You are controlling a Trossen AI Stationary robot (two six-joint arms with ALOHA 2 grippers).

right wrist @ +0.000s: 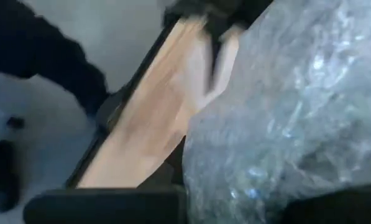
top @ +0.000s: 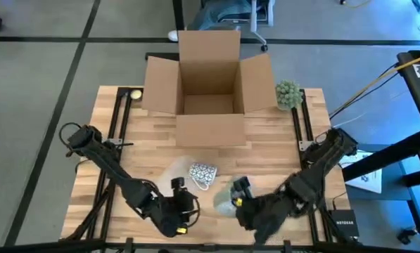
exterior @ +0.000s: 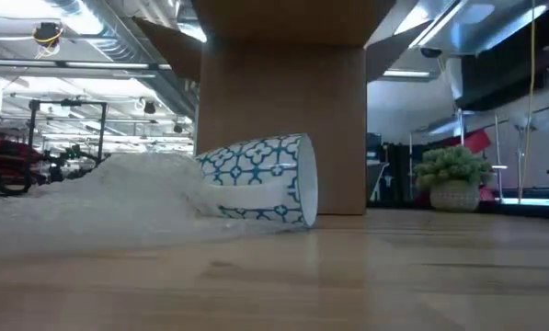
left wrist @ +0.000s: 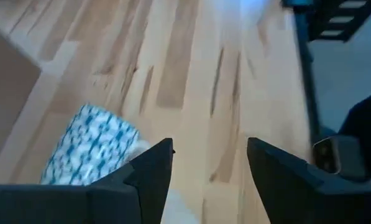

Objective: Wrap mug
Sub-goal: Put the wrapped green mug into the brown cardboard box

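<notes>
- The table [top: 273, 151] is pale wooden butcher block with dark rails along its sides; grey floor lies around it.
- An open cardboard box [top: 210, 88] stands at the far middle of the table, flaps spread out.
- A small green plant [top: 288, 94] in a pot sits just beside the box's right flap; a small round yellowish thing [top: 135, 94] lies near the far left corner.
- The mug [top: 202, 173], white with a teal pattern, lies on its side on the near half of the table, in front of the box.
- Clear bubble wrap [top: 227, 200] spreads on the wood around the mug and toward the near edge.
- The left gripper [top: 178, 185] is low at the near edge, just left of the mug; its wrist view shows the fingers [left wrist: 149, 171] apart with bare wood between them and the mug [left wrist: 92, 146] off to one side.
- The right gripper [top: 239, 188] is near the front edge, right of the mug, at the bubble wrap; the right half of its wrist view is filled with the wrap [right wrist: 297, 106] pressed close, and I cannot tell how its fingers stand.
- The low view shows the mug's handle [exterior: 246, 195] and its open mouth turned toward the plant [exterior: 453, 176], with the wrap [exterior: 108, 202] heaped against its base.
- That same view shows the room: ceiling lights, shelving and equipment behind the table.
</notes>
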